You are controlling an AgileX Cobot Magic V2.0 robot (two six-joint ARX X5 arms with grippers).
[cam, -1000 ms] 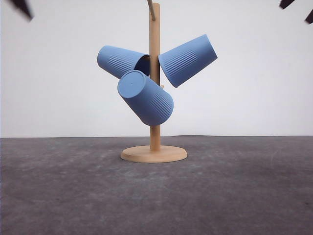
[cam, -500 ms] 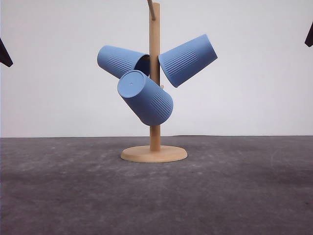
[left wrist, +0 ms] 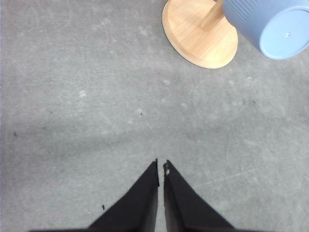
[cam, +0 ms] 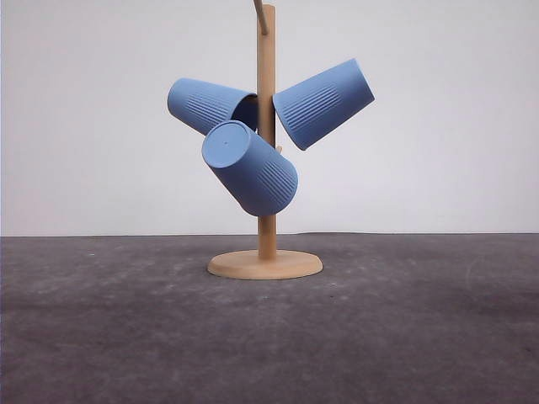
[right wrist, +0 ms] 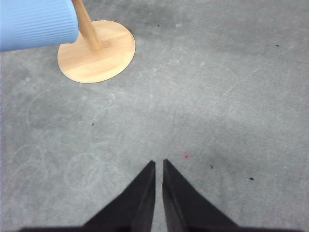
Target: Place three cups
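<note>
Where the wooden peg stand (cam: pixel 266 135) rises from its round base (cam: pixel 264 264) on the grey table (cam: pixel 421 337), all three light-blue ribbed cups hang on it, each tilted with its mouth toward the post. The upper-left cup (cam: pixel 206 104) points its flat base up and to the left. The upper-right cup (cam: pixel 324 103) points its base up and to the right. The lower front cup (cam: pixel 250 168) hangs below these two, in front of the post, with its base turned toward the viewer and upward. One bare peg (cam: pixel 261 15) projects near the top of the post.

Seen from the left wrist camera, the left gripper (left wrist: pixel 161 166) hangs above bare table with its two dark fingers (left wrist: pixel 140 198) drawn together to a thin slit, holding nothing; the stand base (left wrist: pixel 199 33) and one cup (left wrist: pixel 270 24) lie well apart from it. Seen from the right wrist camera, the right gripper (right wrist: pixel 159 166) has its fingers (right wrist: pixel 186 200) likewise nearly touching and empty, well apart from the base (right wrist: pixel 96 50) and a cup (right wrist: pixel 36 21).
</note>
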